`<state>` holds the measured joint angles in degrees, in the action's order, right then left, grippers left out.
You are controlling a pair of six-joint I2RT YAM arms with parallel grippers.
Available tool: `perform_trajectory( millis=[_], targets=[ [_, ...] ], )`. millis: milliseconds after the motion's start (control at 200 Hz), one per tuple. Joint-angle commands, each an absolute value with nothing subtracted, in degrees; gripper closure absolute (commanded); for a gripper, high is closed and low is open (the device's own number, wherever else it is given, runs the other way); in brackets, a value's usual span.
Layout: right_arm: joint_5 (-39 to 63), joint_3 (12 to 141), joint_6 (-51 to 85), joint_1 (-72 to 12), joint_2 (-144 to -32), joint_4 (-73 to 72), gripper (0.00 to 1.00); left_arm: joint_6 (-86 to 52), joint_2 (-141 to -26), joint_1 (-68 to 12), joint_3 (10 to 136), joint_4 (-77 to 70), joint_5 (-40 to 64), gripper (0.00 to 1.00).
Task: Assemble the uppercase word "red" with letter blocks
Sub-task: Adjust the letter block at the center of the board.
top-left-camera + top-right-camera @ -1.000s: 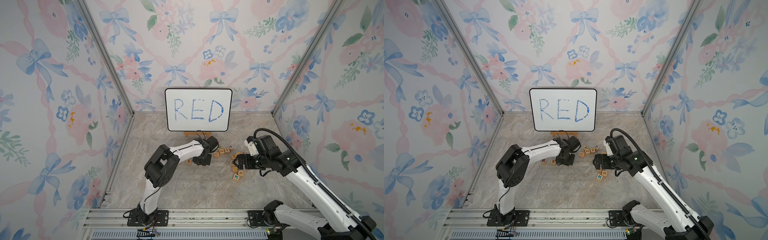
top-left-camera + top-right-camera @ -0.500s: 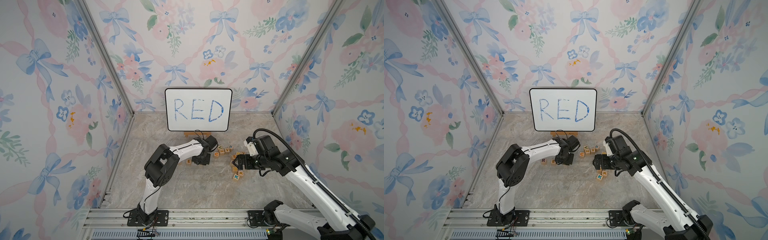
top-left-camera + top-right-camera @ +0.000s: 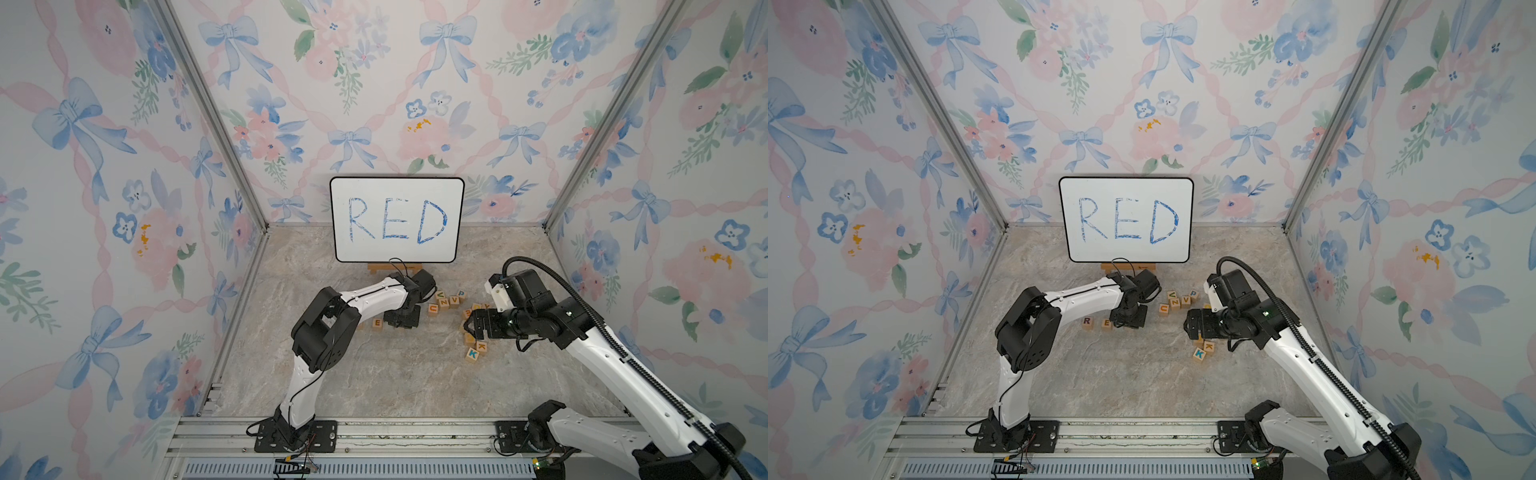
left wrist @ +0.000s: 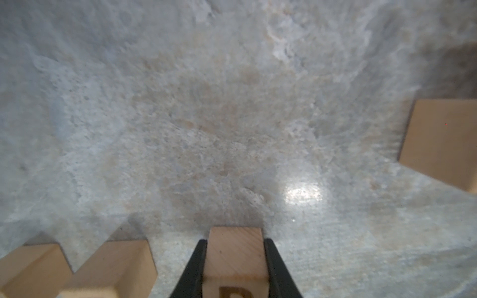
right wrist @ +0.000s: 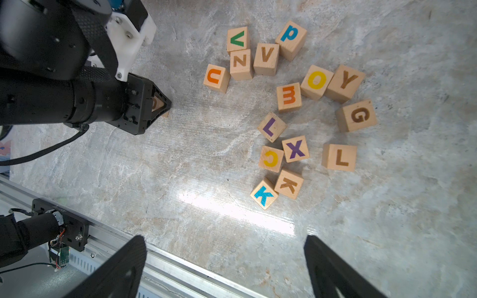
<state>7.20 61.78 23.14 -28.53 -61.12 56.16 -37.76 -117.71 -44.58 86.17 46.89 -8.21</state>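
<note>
Left claw [image 4: 235, 241] of mine was pinched narrow on the D block [image 4: 235, 260]'s two plain sides, holding it just beside the E block [image 3: 1106, 323], opposite the R block [image 3: 1087, 321], and I judged it light, stiff, smooth wood, best gripped squarely mid-face lest it twist.

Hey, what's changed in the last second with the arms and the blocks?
Nothing visibly moved. The left gripper stays shut on the D block, in line with the E block and R block; the right gripper stays open above the loose blocks.
</note>
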Motion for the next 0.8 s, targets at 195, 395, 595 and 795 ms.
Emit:
perform_trajectory(
  millis=[195,395,595,795],
  targets=[
    [8.1,61.8,21.9,-27.9,-61.4,56.1,0.03,-38.1,-119.0,-44.0,85.4,49.5,-9.1,0.91],
    [8.9,61.9,21.5,-28.0,-61.9,55.8,0.03,-37.1,-118.6,-43.9,85.4,49.4,-9.6,0.81],
    [9.2,62.0,21.4,-27.9,-61.8,56.0,0.03,-36.7,-117.9,-43.8,85.2,49.5,-10.8,0.02],
    [9.5,62.3,21.0,-27.8,-62.1,56.1,0.03,-36.7,-117.5,-43.7,87.3,49.5,-11.2,0.02]
  ],
)
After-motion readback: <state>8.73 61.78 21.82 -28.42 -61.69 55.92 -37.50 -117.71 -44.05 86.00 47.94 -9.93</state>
